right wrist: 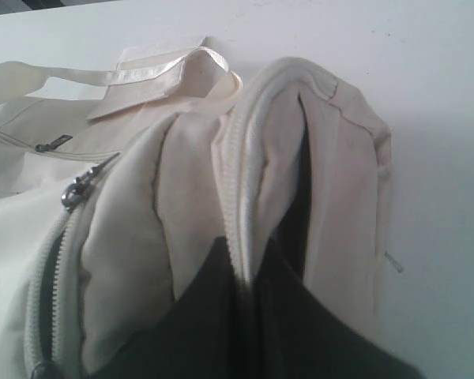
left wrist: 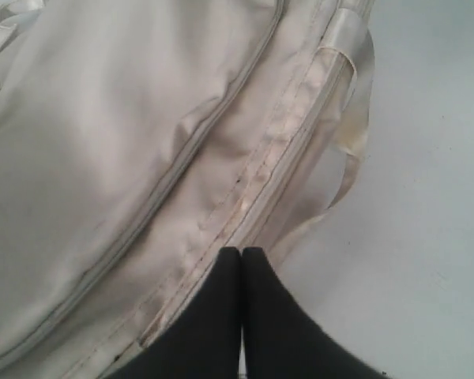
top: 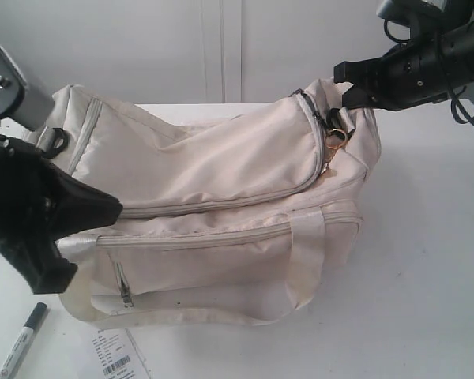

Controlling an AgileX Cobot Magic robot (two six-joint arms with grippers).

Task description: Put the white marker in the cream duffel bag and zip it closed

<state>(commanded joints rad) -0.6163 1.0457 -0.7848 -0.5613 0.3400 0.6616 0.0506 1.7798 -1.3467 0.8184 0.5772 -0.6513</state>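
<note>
The white surface runs back to a pale wall. My left fingers are pressed tight together with nothing between them. Their tips hover in the air, clear of the large soft cream fabric duffel bag. My right fingers are clamped on a fold of fabric at the bag's other end, right by the zipper teeth, and both the wrist view and the exterior view show that grip. Only the exterior view shows the slim white marker with its dark cap. It lies on the surface outside the bag, near my left fingers and well apart from my right, beside a flat white barcode label.
</note>
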